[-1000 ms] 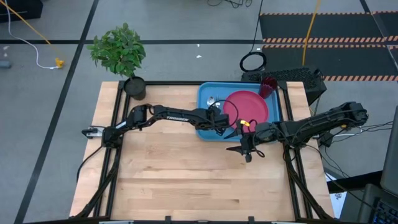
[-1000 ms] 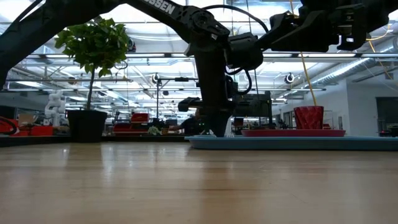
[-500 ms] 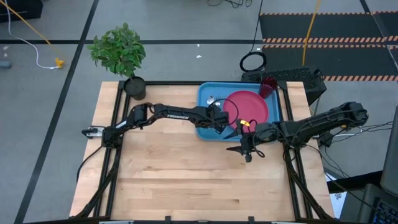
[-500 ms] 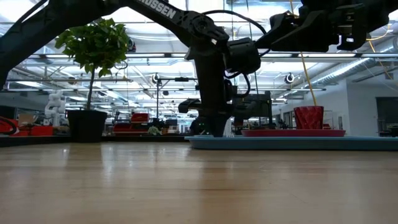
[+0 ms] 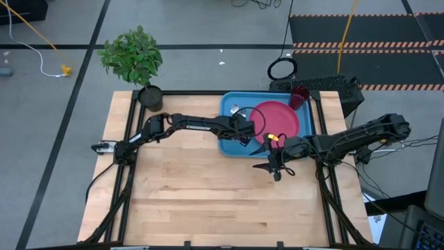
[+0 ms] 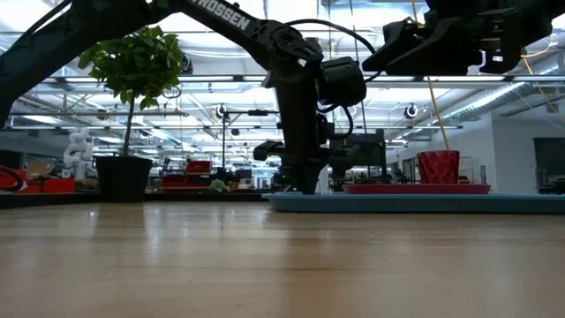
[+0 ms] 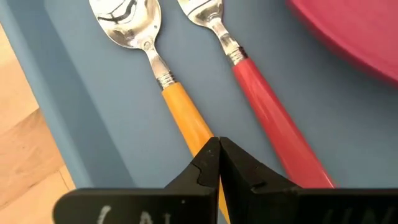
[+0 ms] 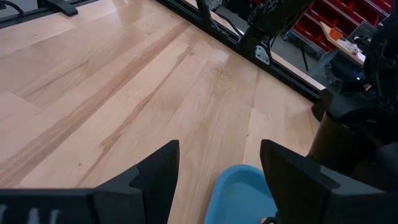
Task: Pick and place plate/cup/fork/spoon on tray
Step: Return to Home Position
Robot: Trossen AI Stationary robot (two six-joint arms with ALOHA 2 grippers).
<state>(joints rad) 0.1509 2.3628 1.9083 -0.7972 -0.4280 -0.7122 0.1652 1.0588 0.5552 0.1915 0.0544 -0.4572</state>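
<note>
The light-blue tray [image 5: 232, 147] lies at the table's far right. On it sits the pink-red plate [image 5: 277, 119], with the maroon cup [image 5: 299, 95] at the far right corner. Left of the plate, the orange-handled spoon [image 7: 168, 87] and the red-handled fork [image 7: 267, 112] lie side by side on the tray floor. My left gripper [image 7: 217, 148] slants down over the tray [image 7: 81, 112], shut above the spoon's handle. My right gripper [image 8: 221, 155] hangs open above the wood near the tray's near right corner, with nothing between its fingers. My left gripper has the spoon's orange handle [image 7: 198, 134] beneath its two shut fingers, toward the handle's free end. The fingers slant down from the table's left side and lie over the handle. The spoon's bowl [image 7: 127, 25] rests on the tray floor. The fingers hide the rest of the handle.
A potted plant [image 5: 150, 97] stands at the table's far left corner. Bare wood [image 5: 208, 201] spreads over the near half of the table. The right arm [image 5: 347, 142] reaches in from the right edge, just near of the tray.
</note>
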